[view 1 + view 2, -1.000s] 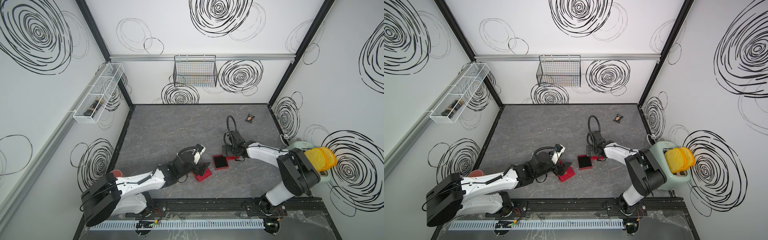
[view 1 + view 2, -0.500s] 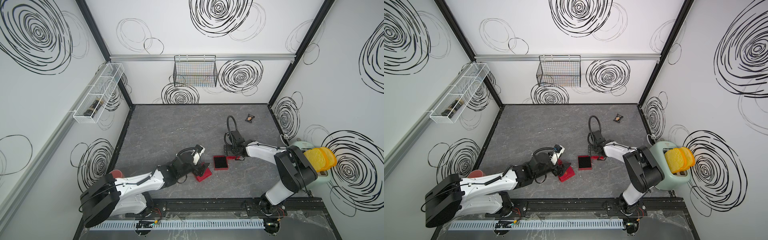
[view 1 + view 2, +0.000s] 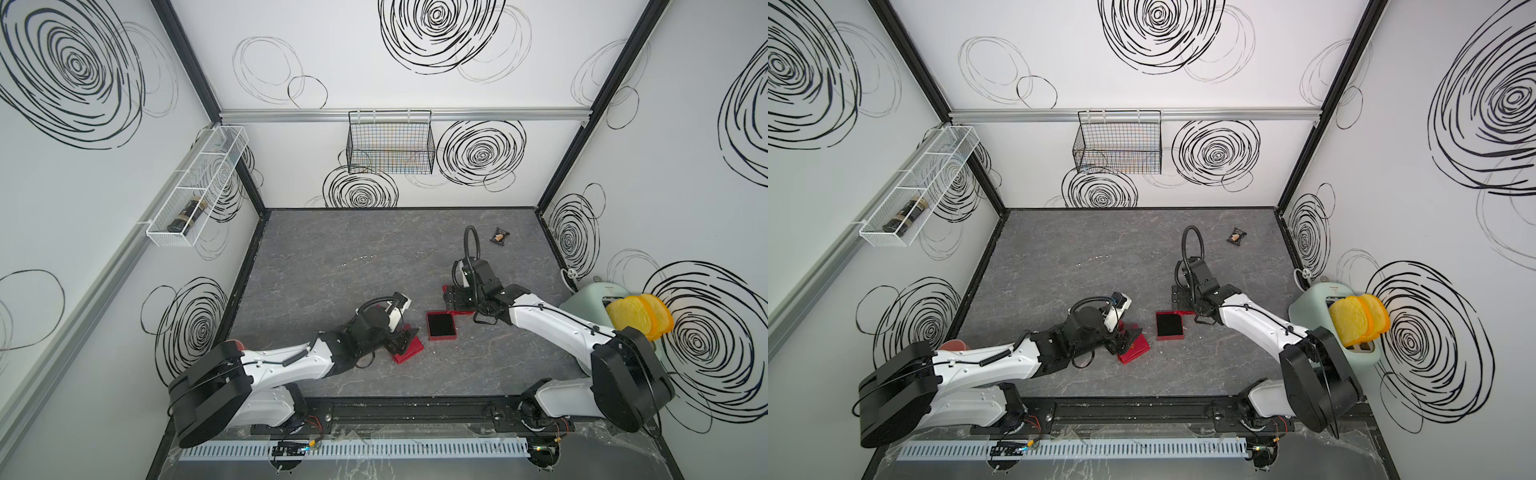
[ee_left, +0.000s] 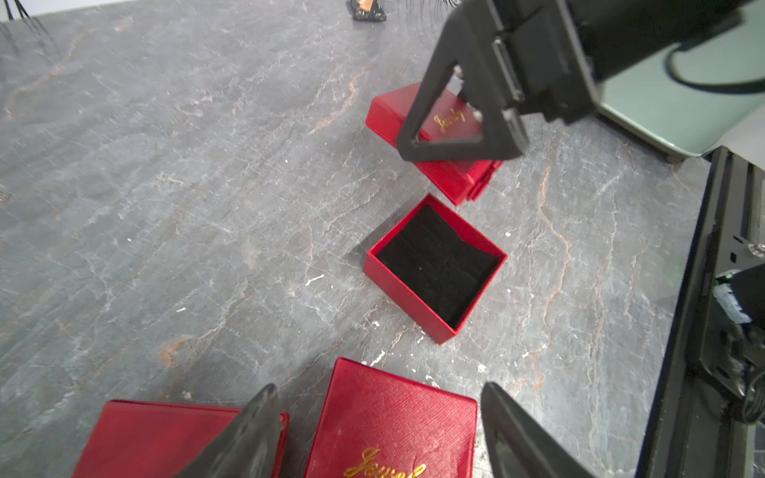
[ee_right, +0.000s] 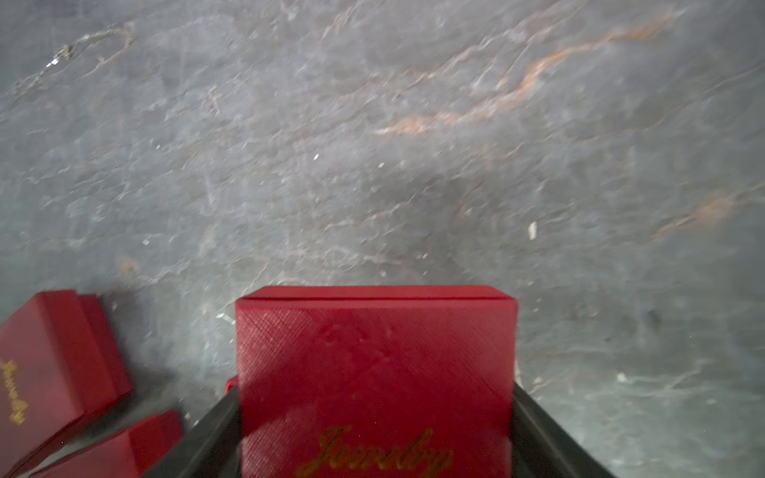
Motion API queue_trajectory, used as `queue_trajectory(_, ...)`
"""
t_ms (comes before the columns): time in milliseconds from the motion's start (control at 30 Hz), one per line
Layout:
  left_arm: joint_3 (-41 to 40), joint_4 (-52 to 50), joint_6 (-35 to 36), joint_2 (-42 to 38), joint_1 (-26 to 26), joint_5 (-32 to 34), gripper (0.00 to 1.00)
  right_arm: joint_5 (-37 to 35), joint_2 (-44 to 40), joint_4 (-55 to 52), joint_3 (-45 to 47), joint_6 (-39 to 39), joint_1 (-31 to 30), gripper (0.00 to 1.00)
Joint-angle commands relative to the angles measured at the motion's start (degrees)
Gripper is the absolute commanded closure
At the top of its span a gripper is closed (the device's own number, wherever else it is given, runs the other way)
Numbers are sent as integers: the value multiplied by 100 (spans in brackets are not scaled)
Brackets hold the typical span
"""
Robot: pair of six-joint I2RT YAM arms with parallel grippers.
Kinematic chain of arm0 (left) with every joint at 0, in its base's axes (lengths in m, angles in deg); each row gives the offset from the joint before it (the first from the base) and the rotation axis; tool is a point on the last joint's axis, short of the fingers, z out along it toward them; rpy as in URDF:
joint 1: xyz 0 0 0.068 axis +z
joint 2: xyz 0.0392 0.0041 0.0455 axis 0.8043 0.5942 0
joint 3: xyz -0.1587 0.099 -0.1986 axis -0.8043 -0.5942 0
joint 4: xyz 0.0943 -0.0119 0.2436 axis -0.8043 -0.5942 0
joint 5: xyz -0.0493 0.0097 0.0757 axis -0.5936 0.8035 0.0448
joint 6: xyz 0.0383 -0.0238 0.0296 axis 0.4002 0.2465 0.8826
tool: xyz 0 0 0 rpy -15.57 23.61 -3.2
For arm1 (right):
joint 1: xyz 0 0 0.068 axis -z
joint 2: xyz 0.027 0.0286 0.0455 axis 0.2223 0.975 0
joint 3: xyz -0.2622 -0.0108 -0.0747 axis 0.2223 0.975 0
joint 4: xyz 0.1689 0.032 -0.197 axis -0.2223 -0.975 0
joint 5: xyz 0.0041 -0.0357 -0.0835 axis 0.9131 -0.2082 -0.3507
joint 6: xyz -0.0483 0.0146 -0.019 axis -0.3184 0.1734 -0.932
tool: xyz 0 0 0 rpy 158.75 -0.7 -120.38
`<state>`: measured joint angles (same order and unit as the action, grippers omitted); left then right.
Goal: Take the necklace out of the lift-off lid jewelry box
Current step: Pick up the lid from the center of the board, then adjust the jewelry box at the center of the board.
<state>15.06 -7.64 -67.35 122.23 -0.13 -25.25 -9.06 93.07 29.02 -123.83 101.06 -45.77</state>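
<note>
Three red jewelry box parts lie mid-table. An open box base (image 3: 441, 326) (image 4: 436, 265) shows only its black insert. My right gripper (image 5: 374, 393) (image 3: 453, 297) is shut on a closed red box (image 5: 376, 372) (image 4: 449, 120) with gold lettering, a finger pressed against each side. Its contents are hidden. A loose red lid (image 4: 393, 422) (image 3: 409, 351) rests on the table between the fingers of my left gripper (image 4: 378, 387) (image 3: 1128, 334), which stands open with gaps on both sides. A thin silver necklace (image 5: 70, 49) (image 3: 357, 260) lies bare on the table, farther back.
Another flat red box part (image 4: 157, 438) lies beside the loose lid, under one left finger. A small dark packet (image 3: 498, 237) sits at the back right. A pale green toaster (image 3: 590, 297) holding yellow slices stands at the right edge. A wire basket (image 3: 390, 143) hangs on the back wall.
The right gripper's jaws have come in from wide open onto the closed red box. The left arm stays much where it was over the loose lid.
</note>
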Motion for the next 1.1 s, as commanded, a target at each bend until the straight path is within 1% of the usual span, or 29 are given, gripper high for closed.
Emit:
queue_trajectory(0, 47, 412, 16, 196, -47, -98, 24, 240, -139, -51, 266, 367, -175, 20)
queue_trajectory(133, 238, 424, 27, 549, -98, -118, 30, 366, -128, 158, 461, 511, -282, 20)
queue_trajectory(267, 433, 427, -4, 855, -153, -53, 40, 526, -127, 320, 579, 594, -335, 20)
queue_trajectory(533, 667, 463, -42, 1247, -178, -9, 52, 832, -243, 636, 766, 786, -351, 20)
queue_trajectory(733, 892, 421, -52, 1635, -172, 68, 58, 898, -380, 777, 834, 924, -350, 20)
queue_trajectory(1067, 1399, 71, -103, 2198, -39, 180, 63, 1032, -889, 1057, 1201, 1183, -112, 20)
